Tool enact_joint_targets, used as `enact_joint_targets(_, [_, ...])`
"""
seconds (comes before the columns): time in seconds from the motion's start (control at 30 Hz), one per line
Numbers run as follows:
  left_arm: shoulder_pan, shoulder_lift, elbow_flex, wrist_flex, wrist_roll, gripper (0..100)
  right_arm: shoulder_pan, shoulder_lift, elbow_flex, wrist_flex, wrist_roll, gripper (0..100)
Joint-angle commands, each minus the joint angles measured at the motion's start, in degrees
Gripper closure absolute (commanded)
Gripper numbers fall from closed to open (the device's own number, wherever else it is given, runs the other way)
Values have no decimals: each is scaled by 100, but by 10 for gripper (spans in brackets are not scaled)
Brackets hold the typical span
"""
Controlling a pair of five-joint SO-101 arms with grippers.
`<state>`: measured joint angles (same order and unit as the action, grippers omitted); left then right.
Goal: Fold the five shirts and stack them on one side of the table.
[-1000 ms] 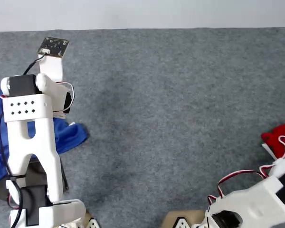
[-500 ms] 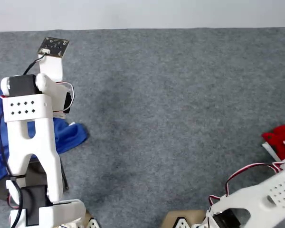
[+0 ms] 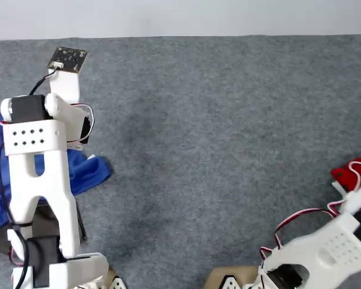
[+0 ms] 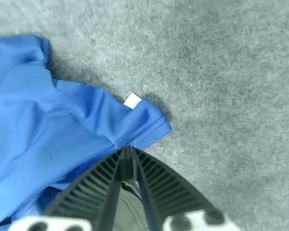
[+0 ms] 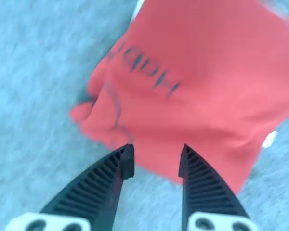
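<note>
Saw blue shirt [image 3: 93, 171] crumpled at the left edge of the high view, partly under the left arm [image 3: 39, 174]. Found left gripper [image 4: 128, 156] pressed closed, tips in the air above the shirt's hem; could not tell whether cloth was pinched. Saw red shirt [image 3: 349, 170] at the right edge on the grey table [image 3: 216, 120]. Found right gripper [image 5: 154, 161] parted narrowly over it, holding nothing.

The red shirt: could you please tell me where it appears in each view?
High view: the red shirt lies at the right edge, beside the right arm.
Left wrist view: a blue shirt lies there instead.
Right wrist view: centre, just ahead of the open right gripper.
Shared landmark: the grey table cover.
</note>
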<state>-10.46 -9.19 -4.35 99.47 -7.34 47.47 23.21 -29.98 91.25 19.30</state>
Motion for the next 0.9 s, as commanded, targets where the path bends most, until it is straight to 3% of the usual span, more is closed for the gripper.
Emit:
enact_joint_targets(0.0, [9,-510,-4,114,-9,994,-207,365,-141,303,-62,838])
enact_joint_targets(0.17, [9,-932,576,114,-9,994,-286,1376,-264,163,-44,838])
enact_joint_targets(0.37, [9,-1618,1279,97,-35,994,-268,1209,-1336,1015,-26,838])
enact_joint_targets(0.73, [-26,-2251,1455,97,-44,992,-268,-734,-1389,1165,-53,838])
enact_joint_targets(0.87, [-695,-2031,1429,-123,-264,964,-418,-1490,-369,1165,-26,838])
